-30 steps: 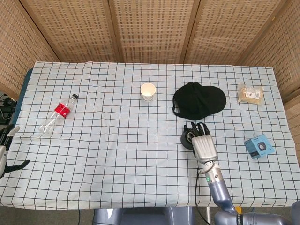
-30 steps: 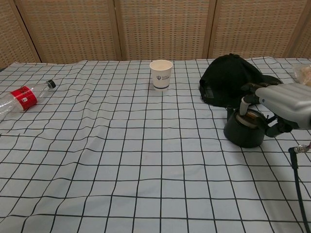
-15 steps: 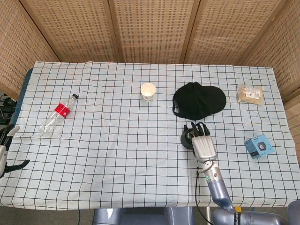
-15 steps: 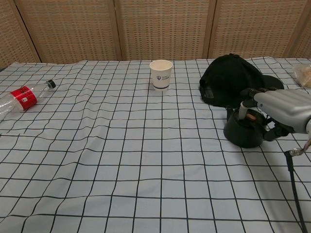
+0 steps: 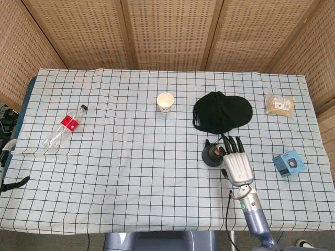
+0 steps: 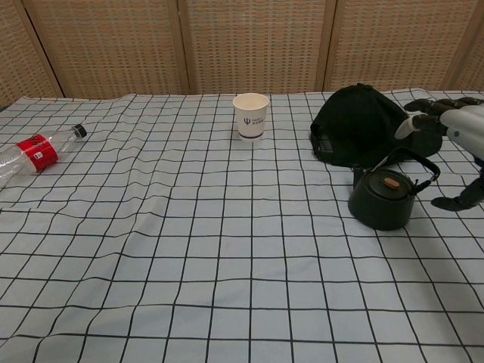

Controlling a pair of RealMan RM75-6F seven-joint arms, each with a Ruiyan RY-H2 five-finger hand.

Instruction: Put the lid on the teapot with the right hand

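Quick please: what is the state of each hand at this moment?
Left hand: only dark parts show at the head view's edge; open, but whether it is raised cannot be told.
Right hand: open, fingers spread, holding nothing, beside the teapot, whose lid is on.

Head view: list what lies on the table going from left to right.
Plastic bottle → paper cup → black teapot with its lid on → snack bag → blue box. The black cap and the right hand overlap the teapot's span, so they are left out.
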